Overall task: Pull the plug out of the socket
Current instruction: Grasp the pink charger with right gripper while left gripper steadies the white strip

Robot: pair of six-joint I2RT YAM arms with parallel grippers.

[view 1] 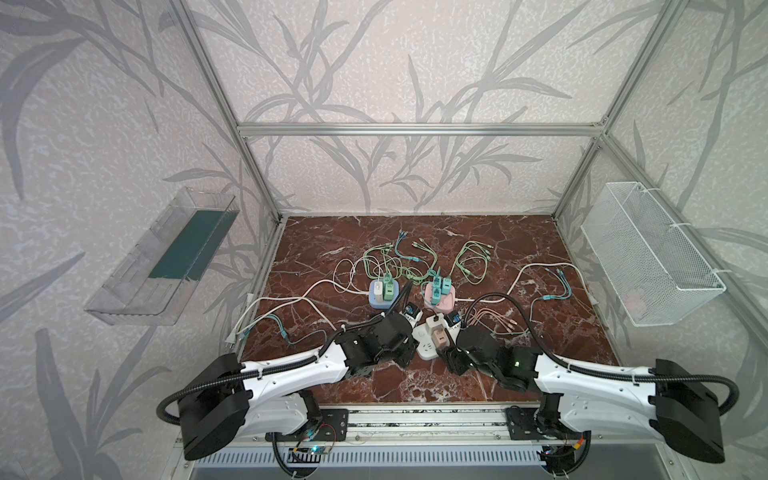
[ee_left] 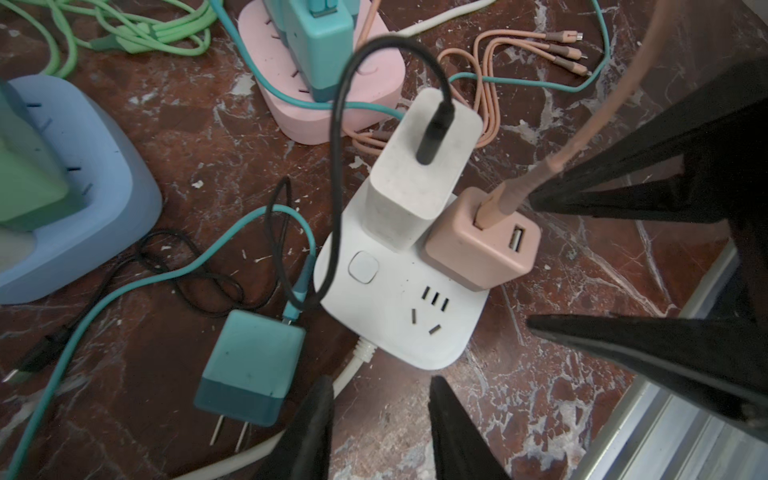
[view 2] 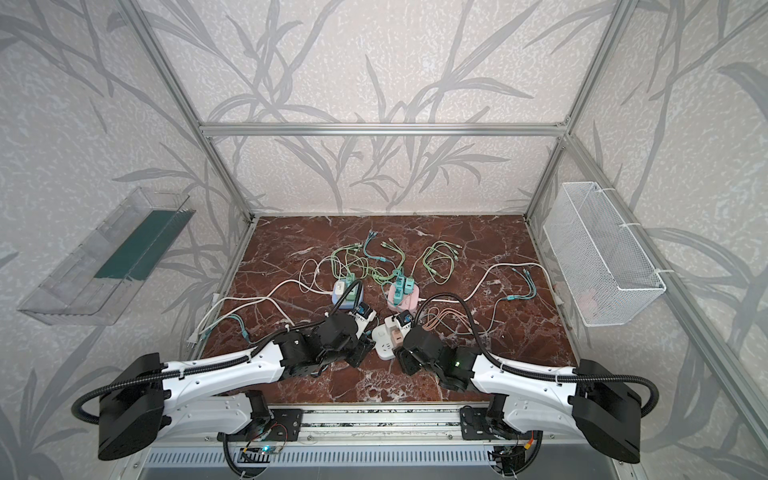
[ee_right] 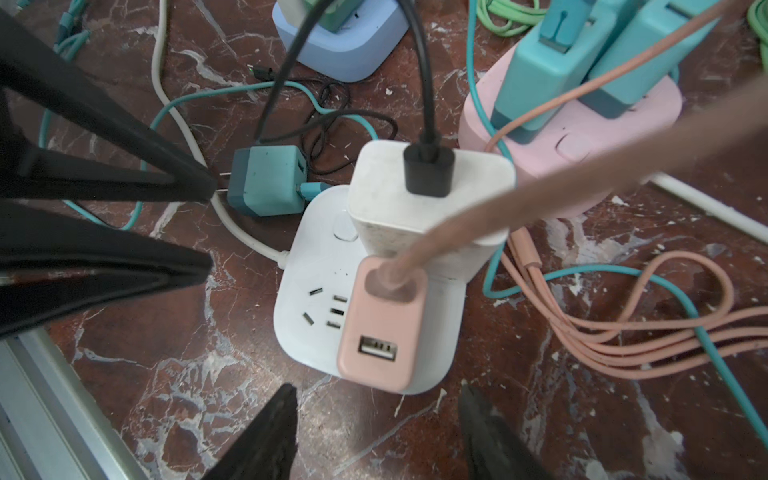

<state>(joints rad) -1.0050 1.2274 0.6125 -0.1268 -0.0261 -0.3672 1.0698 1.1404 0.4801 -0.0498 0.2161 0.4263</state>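
A white socket block [view 1: 426, 351] [view 2: 384, 351] [ee_left: 399, 316] [ee_right: 316, 332] lies near the table's front, between both arms. Two plugs stand in it: a white plug [ee_left: 415, 178] [ee_right: 386, 208] with a black cable, and a pink plug [ee_left: 478, 249] [ee_right: 382, 332] with a pink cable. A teal plug [ee_left: 253, 357] [ee_right: 266, 183] lies loose beside the block, prongs bare. My left gripper [ee_left: 380, 386] [view 1: 409, 353] hovers open just short of the block, holding nothing. My right gripper [ee_right: 378, 390] [view 1: 446, 357] is open too, close in front of the pink plug.
Behind stand a blue socket block [view 1: 384, 297] and a pink socket block [view 1: 440, 301], both with plugs in them. Green, teal, white and pink cables [view 1: 469, 262] sprawl around them. A mesh basket [view 1: 648, 257] hangs on the right wall and a clear tray [view 1: 166, 257] on the left. The aluminium front rail [ee_right: 50, 415] is close.
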